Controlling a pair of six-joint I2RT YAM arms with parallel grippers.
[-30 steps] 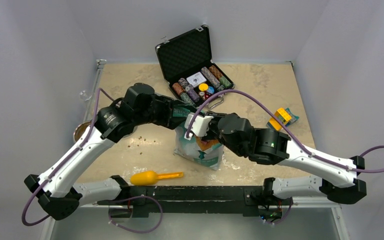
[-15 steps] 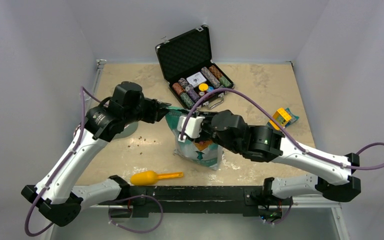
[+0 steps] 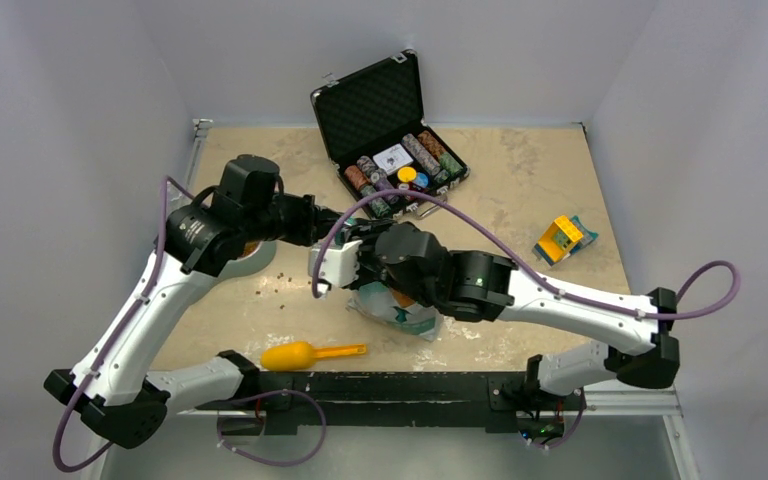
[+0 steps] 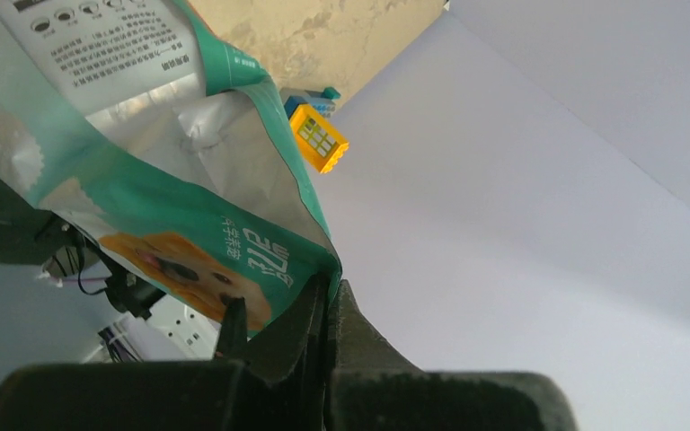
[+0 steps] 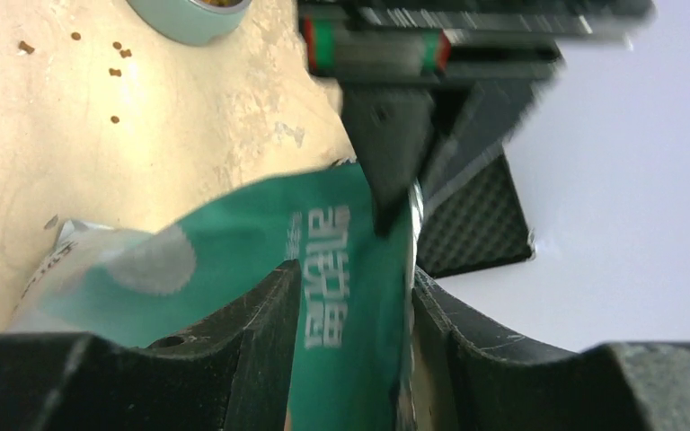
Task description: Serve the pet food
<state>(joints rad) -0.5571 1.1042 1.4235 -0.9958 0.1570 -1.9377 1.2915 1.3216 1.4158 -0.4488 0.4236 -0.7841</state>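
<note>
The teal-green pouch point(image 3: 405, 312) with the dog's face stands at the table's middle, its top pulled to the left between both grippers. My left gripper point(image 4: 331, 285) is shut on the pouch's point(image 4: 171, 224) top corner, pinching the film. My right gripper point(image 5: 355, 269) is open, with the pouch's point(image 5: 341, 296) upper panel running loosely between its fingers. In the top view the left gripper point(image 3: 345, 225) and right gripper point(image 3: 355, 262) meet over the pouch mouth. Loose pet food pellets point(image 5: 117, 49) lie scattered on the table point(image 3: 280, 285). The pouch's contents are hidden.
A pale green bowl point(image 5: 189, 18) holding kibble sits left of the pouch, half under my left arm point(image 3: 255, 258). A yellow scoop point(image 3: 305, 353) lies near the front edge. An open poker chip case point(image 3: 390, 130) stands at the back; a yellow toy point(image 3: 562, 238) lies right.
My left gripper drew back leftward and closed on the pouch's top corner. My right arm swung left with the pouch top, its jaws spreading wider.
</note>
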